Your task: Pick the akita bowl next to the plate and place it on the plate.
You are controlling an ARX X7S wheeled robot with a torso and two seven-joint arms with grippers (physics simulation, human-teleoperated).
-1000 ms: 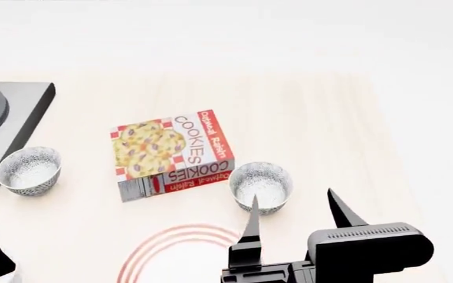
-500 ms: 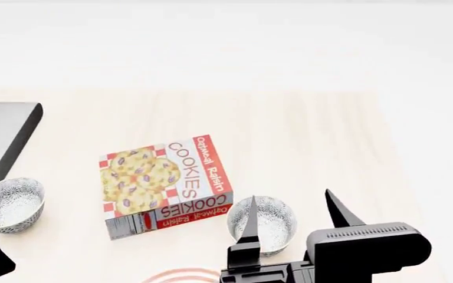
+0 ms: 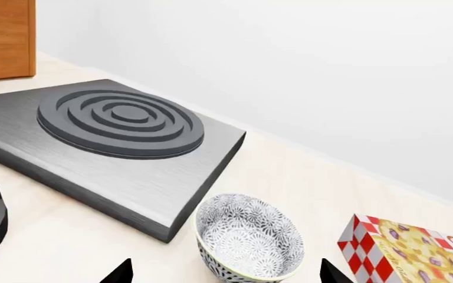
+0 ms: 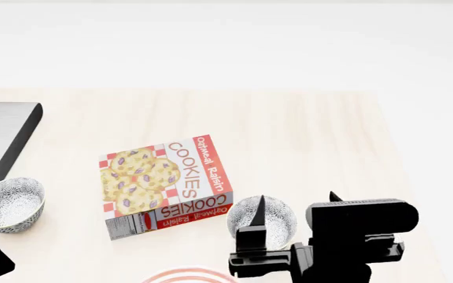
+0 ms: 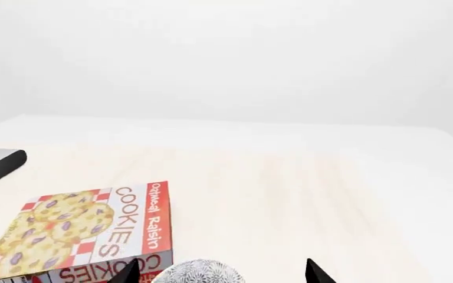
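— Which is the akita bowl (image 4: 271,218)?

— The small round one beside the cookie box (image 4: 166,183), just beyond the plate (image 4: 186,275): dense grey-black pattern outside, pale inside (its twin (image 4: 9,204) sits by the stove (image 4: 6,135)).

— And the right gripper (image 4: 296,213)?

— Spread wide, fingers apart, still short of the bowl, not touching it.

— The left gripper (image 3: 222,272)?

— Tips apart too, holding nothing.
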